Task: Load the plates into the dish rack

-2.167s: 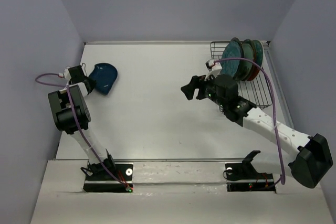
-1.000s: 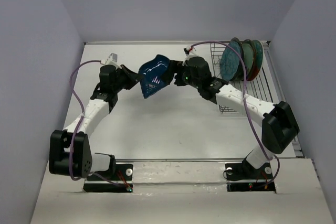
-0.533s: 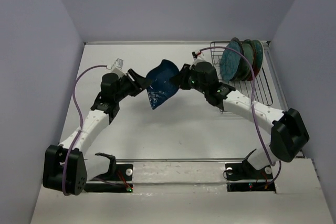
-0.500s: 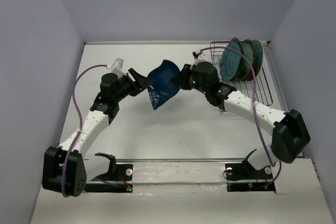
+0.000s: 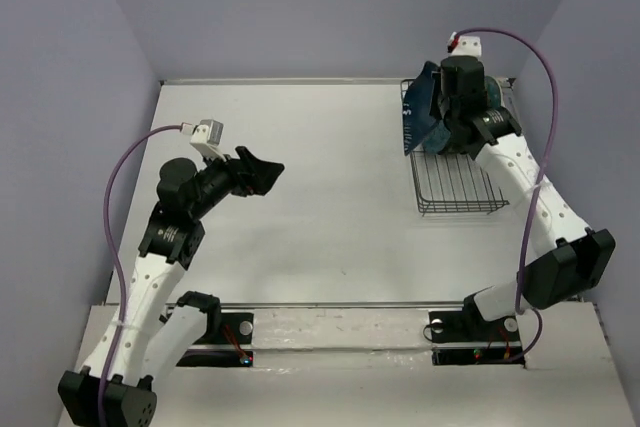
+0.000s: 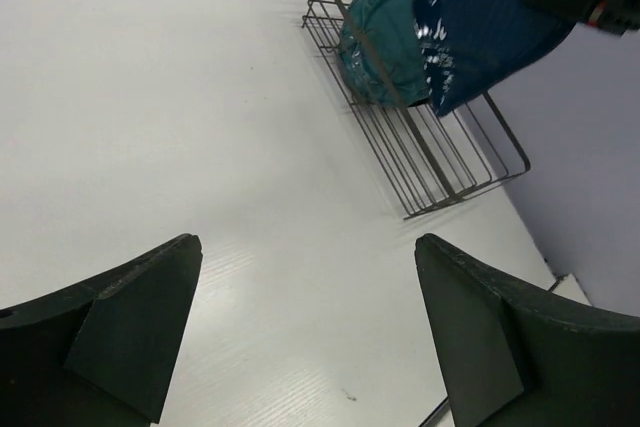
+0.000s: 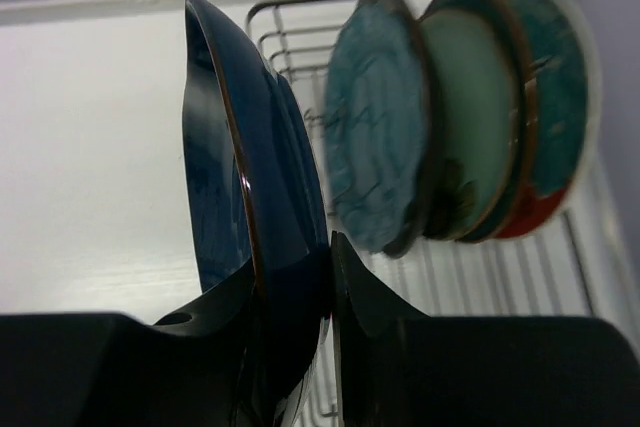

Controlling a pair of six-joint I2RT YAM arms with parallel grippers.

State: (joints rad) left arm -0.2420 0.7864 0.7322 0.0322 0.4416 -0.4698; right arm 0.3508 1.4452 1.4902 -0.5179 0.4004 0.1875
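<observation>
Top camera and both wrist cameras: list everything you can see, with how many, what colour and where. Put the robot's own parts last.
Dish rack: one, black wire, far right of the table.
Racked plates: at least three, scalloped teal, pale green, teal with a red rim, upright at the rack's far end.
Dark-blue plate: one, held on edge beside the scalloped teal one.
Table: one, white.
Walls: pale lilac, around the table.
Cables: two, purple, one per arm.
Left gripper: black, open, empty, above the table's left half.
Right gripper: black, shut on the dark-blue plate.
</observation>
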